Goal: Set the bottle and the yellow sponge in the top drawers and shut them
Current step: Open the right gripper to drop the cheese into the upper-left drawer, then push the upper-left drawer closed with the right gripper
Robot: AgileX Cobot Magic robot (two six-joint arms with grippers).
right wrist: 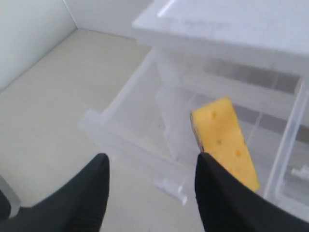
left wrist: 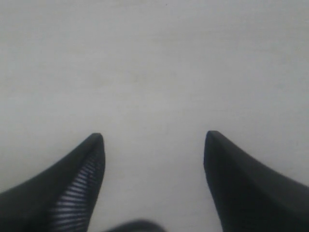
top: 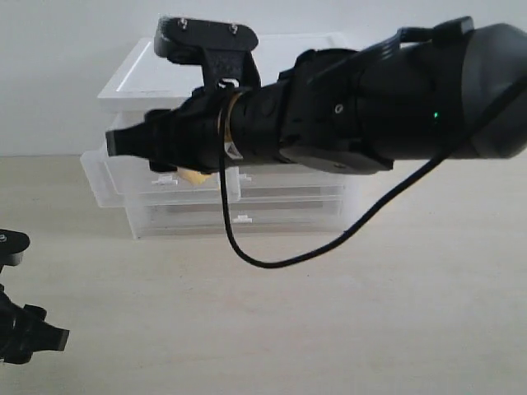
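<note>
The yellow sponge (right wrist: 224, 140) stands tilted inside the pulled-out left top drawer (right wrist: 120, 137), against its inner side wall. Only a small yellow bit of the sponge (top: 195, 175) shows below my right arm in the exterior view. My right gripper (right wrist: 153, 157) hangs open above the drawer's front wall; the sponge is beside one finger, not between the two. From the outside the right gripper (top: 123, 141) reaches across the cabinet front, above the open drawer (top: 107, 181). My left gripper (left wrist: 154, 134) is open over bare table, low at the left (top: 29, 333). The bottle is out of view.
The white translucent cabinet (top: 148, 70) stands at the back of the table against a pale wall. My right arm (top: 370, 107) covers most of its upper front, and a black cable (top: 272, 262) droops from it. A full-width lower drawer (top: 239, 216) is shut.
</note>
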